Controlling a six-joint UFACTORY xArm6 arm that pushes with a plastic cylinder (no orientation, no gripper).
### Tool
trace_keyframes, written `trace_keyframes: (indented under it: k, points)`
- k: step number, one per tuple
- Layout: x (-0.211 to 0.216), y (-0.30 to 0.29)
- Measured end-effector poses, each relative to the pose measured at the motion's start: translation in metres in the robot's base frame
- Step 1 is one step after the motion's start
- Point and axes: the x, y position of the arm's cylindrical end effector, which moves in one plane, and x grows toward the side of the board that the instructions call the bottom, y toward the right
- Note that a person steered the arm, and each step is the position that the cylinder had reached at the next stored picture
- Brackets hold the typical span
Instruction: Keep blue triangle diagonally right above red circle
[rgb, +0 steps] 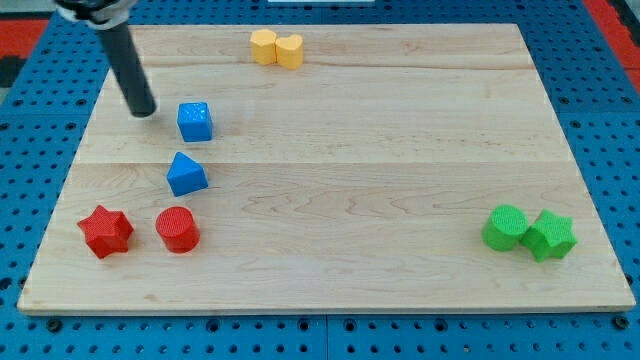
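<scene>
The blue triangle (186, 174) lies at the view's left, just above the red circle (178, 229) and a touch to its right, with a small gap between them. My tip (142, 110) is at the upper left of the board, to the left of the blue cube (195, 121) and above and left of the blue triangle. It touches no block.
A red star (105, 231) lies left of the red circle. Two yellow blocks (276, 48) sit side by side at the top edge. A green circle (505, 227) and a green star (549, 236) sit at the lower right. The wooden board (360, 150) rests on a blue pegboard.
</scene>
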Motion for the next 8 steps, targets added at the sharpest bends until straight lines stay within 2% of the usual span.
trace_keyframes:
  k: [2, 3, 4, 5, 8]
  points:
    - [0.028, -0.067]
    - [0.043, -0.064]
    - [0.086, -0.041]
    - [0.097, 0.010]
    - [0.089, 0.203]
